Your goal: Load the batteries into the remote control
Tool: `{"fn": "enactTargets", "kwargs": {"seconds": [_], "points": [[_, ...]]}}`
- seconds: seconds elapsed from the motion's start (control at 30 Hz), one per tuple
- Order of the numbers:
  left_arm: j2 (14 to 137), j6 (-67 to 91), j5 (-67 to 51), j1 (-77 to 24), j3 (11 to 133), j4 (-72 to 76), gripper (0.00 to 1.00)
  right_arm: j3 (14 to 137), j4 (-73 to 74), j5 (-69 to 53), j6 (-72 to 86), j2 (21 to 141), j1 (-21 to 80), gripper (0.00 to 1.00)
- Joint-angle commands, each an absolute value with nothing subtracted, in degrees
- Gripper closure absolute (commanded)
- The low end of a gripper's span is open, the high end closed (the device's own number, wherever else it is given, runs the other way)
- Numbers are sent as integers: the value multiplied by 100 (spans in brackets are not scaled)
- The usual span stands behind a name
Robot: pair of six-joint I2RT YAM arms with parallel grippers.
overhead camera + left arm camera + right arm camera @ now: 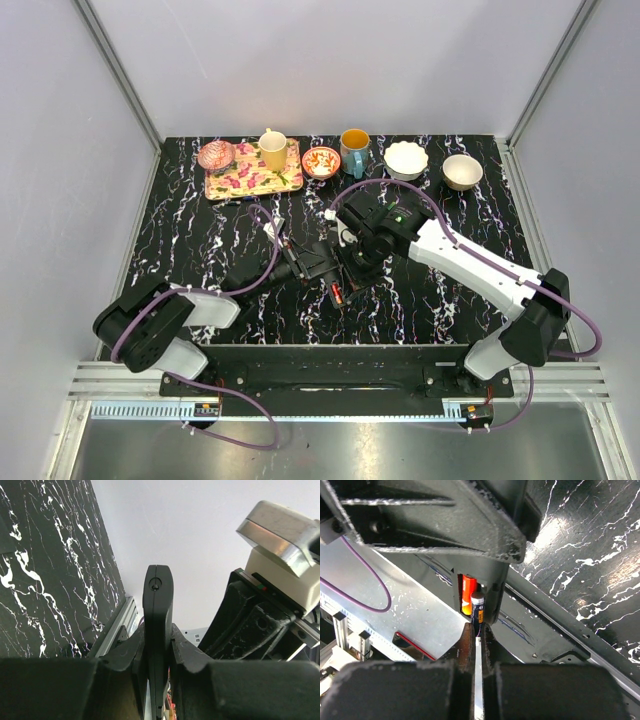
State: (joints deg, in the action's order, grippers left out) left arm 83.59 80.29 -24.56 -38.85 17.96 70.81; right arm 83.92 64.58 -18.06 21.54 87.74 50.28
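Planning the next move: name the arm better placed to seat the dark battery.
Right: the right tool, shut, sits at the end of the dark battery in the open compartment; the left tool clamps the remote control.

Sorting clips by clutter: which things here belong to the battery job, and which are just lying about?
Job: remote, held by left gripper; batteries in its bay; right gripper, shut, at them.
Lying about: tray, cup, mug, red bowl, white bowl, beige bowl, pink dish.
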Motion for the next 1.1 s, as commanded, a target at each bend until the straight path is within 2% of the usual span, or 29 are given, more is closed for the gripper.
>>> {"fn": "enactTargets", "kwargs": {"seconds": [0.0, 1.07], "points": [[8060, 7875, -2277, -3946, 1811, 8043, 100, 8332, 6407, -1670, 2233, 8763, 5098, 100], [7980, 8007, -2215, -4175, 1705, 8094, 100, 8666, 6706, -624, 2303, 9044, 5089, 100]]}}
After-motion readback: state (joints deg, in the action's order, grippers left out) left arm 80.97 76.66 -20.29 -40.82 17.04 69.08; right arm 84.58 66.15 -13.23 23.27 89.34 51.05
